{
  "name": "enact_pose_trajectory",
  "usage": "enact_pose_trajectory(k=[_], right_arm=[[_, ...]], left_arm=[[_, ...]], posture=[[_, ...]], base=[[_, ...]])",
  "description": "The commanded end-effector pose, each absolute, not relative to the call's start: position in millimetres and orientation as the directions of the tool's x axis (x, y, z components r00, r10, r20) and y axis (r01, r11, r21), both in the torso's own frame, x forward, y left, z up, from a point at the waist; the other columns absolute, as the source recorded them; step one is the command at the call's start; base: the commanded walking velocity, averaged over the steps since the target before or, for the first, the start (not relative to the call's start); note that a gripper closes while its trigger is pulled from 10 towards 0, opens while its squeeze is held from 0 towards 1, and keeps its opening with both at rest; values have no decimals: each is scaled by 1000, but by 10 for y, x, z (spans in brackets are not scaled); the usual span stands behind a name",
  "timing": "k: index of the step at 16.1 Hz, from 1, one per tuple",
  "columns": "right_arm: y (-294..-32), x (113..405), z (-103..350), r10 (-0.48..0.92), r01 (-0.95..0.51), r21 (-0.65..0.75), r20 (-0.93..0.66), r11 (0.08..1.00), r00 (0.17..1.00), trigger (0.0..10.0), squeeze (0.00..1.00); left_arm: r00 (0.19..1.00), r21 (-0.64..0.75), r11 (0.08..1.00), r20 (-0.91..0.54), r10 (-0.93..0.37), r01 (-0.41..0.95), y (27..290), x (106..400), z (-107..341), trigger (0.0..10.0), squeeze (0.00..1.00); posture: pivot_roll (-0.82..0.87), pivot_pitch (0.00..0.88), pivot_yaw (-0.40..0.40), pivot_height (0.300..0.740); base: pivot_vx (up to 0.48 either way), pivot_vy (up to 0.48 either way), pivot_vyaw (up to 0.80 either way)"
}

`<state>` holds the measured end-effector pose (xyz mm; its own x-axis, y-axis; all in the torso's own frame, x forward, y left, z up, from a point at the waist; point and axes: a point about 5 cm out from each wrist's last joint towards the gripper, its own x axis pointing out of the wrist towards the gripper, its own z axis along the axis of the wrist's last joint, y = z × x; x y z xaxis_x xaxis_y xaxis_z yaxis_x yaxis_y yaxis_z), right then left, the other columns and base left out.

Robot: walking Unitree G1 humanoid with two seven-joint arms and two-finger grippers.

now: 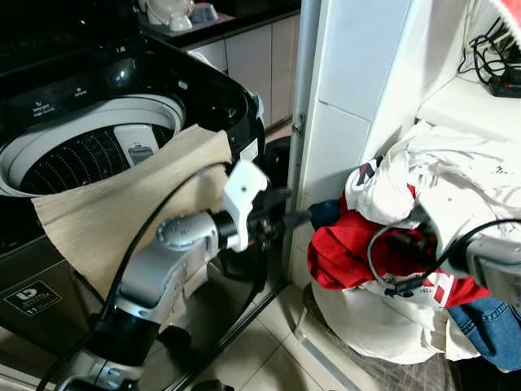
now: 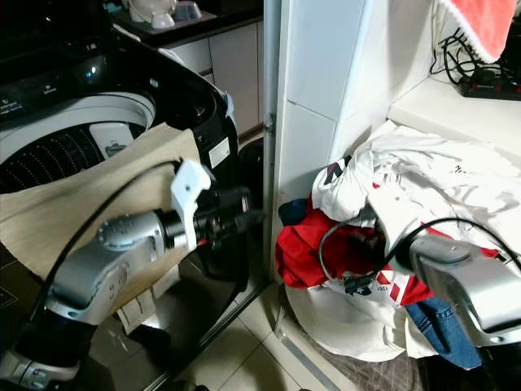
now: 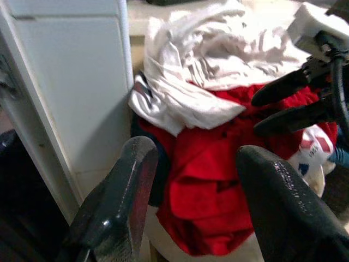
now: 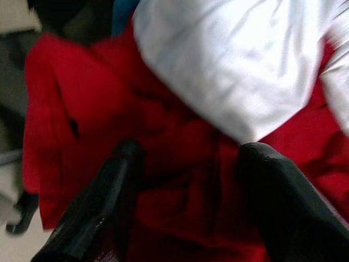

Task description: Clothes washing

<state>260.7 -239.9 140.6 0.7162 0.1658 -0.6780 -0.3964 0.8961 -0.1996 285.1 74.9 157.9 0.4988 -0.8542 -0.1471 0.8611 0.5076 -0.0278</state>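
Observation:
A heap of laundry lies on the right: a red garment (image 1: 342, 254) under white clothes (image 1: 456, 171), with blue jeans (image 1: 488, 326) at the edge. My left gripper (image 1: 303, 217) is open and reaches from beside the washing machine (image 1: 81, 122) toward the red garment, a short way off it. My right gripper (image 4: 191, 153) is open, its fingers (image 3: 283, 87) spread against the red fabric just below a white fold. A beige sheet of cardboard lies over the machine's front rim, outside the open drum.
A white pillar and door frame (image 1: 342, 81) stand between the machine and the laundry heap. A shelf with a power strip and cables (image 1: 501, 77) is behind the clothes. Pale floor tiles (image 1: 269, 350) lie below, and cabinets (image 1: 252, 57) stand beyond.

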Motion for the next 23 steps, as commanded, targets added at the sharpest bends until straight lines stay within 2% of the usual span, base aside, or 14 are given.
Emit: enact_pose_trajectory(k=[1,4,5,6,7,8,10,11,12,23], right_arm=[[-2414,2618,1375,162,-416,-218,-690,883,705,10000,1000],[-2511,2662,1258,78,-406,-304,-712,862,698,10000,1000],[-2523,2688,1220,68,-397,-312,-708,863,703,10000,769],[-2525,2688,1180,69,-405,-307,-718,861,692,10000,59],[-2531,2670,1136,71,-425,-303,-740,853,669,10000,0],[-2538,2664,1121,68,-431,-305,-746,849,662,10000,0],[-2558,2660,1105,58,-435,-313,-754,844,655,8353,0],[-2573,2661,1104,55,-436,-314,-757,843,651,863,0],[-2578,2660,1105,57,-438,-312,-758,843,650,0,0],[-2595,2662,1121,77,-472,-312,-765,825,640,0,0]], left_arm=[[476,-11,483,-151,-867,876,739,2809,1606,10000,0],[467,-2,473,-154,-871,881,735,2763,1582,10000,0],[465,1,471,-161,-870,882,737,2753,1564,10000,0],[461,6,466,-169,-871,885,737,2744,1551,10000,0],[452,8,457,-175,-875,889,733,2733,1544,10000,0],[451,10,457,-176,-875,889,732,2732,1545,10000,0],[453,10,459,-176,-874,888,732,2732,1548,10000,0],[454,13,459,-181,-873,888,742,2734,1548,10000,0],[453,13,458,-182,-873,889,744,2734,1547,10000,0],[442,21,446,-196,-875,895,741,2729,1530,10000,0]], posture=[[-100,0,67,740],[-101,0,65,740],[-102,0,65,740],[-102,0,65,740],[-101,0,65,740],[-101,0,65,740],[-97,0,63,740],[-97,0,63,740],[-99,0,66,740],[-99,0,63,740]], base=[[0,0,0],[0,0,0],[0,0,0],[0,0,0],[0,0,0],[0,0,0],[0,0,0],[0,0,0],[0,0,0],[0,0,0]])
